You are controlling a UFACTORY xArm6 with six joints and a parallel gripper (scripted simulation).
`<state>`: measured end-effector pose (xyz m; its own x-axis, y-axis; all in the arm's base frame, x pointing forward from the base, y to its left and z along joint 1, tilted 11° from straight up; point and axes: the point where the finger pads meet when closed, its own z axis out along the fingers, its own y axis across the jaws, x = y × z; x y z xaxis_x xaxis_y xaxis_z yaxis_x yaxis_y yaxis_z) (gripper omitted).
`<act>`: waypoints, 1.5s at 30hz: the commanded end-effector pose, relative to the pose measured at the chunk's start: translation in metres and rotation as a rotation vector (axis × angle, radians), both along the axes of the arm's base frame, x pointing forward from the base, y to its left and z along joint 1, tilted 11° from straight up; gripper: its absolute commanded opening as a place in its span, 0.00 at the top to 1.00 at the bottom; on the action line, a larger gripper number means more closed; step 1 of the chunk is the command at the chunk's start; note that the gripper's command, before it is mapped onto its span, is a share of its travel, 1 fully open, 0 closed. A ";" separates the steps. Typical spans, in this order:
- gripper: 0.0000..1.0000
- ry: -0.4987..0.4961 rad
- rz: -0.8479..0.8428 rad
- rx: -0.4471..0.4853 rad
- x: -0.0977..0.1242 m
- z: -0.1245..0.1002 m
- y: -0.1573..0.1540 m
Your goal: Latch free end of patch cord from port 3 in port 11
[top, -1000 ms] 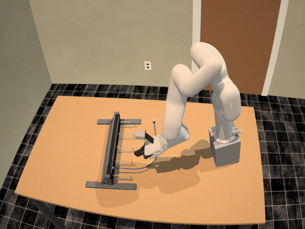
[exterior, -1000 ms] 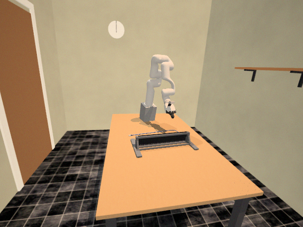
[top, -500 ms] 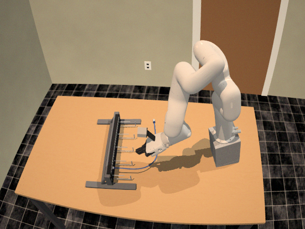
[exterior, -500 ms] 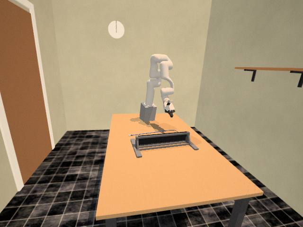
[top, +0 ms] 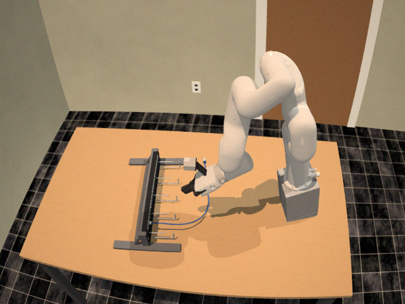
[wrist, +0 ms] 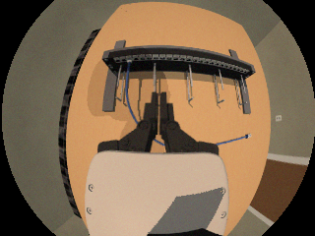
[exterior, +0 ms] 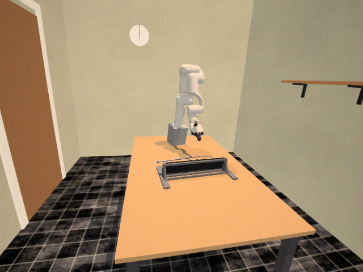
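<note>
Above the wooden table (top: 98, 261) (exterior: 211, 211) (wrist: 167, 22), one arm (top: 235, 130) (exterior: 190, 84) angles its gripper (top: 188, 188) (exterior: 199, 138) (wrist: 158, 101) down, fingers together; one rack (top: 142, 196) (exterior: 194, 161) (wrist: 177, 50), one blue cord (top: 208, 206) (exterior: 181, 159) (wrist: 128, 93).

You face pale green walls (top: 130, 49) (exterior: 102, 88), a brown door (top: 319, 59) (exterior: 26, 102), a dark tiled floor (top: 376, 196) (exterior: 73, 211) and a round clock (exterior: 139, 35).

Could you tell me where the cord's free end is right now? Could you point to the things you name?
In the wrist view, the cord's free end (top: 204, 161) (exterior: 155, 162) (wrist: 248, 136) is at the right, beyond the closed gripper (top: 186, 189) (exterior: 199, 138) (wrist: 158, 101), nearer than the rack (top: 142, 209) (exterior: 194, 161) (wrist: 177, 51).
</note>
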<state>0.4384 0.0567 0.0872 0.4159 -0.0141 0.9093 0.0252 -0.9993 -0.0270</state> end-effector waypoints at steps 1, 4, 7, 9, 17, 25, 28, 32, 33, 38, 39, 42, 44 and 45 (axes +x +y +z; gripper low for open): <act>1.00 -0.003 0.006 0.004 0.002 0.001 -0.019; 1.00 -0.003 0.006 0.004 0.002 0.000 -0.029; 1.00 -0.003 0.006 0.004 0.002 0.000 -0.031; 1.00 -0.003 0.006 0.004 0.002 0.000 -0.034; 1.00 -0.003 0.006 0.004 0.003 0.000 -0.036; 1.00 -0.003 0.006 0.004 0.021 -0.008 -0.035; 1.00 -0.003 0.006 0.004 0.040 -0.017 -0.034; 1.00 -0.003 0.006 0.004 0.073 -0.032 -0.033; 1.00 -0.003 0.006 0.004 0.080 -0.035 -0.032; 1.00 -0.003 0.006 0.004 0.112 -0.050 -0.031; 1.00 -0.003 0.006 0.004 0.117 -0.052 -0.031; 1.00 -0.003 0.006 0.004 0.121 -0.054 -0.031; 1.00 -0.003 0.006 0.004 0.127 -0.056 -0.030; 1.00 -0.003 0.006 0.004 0.128 -0.057 -0.030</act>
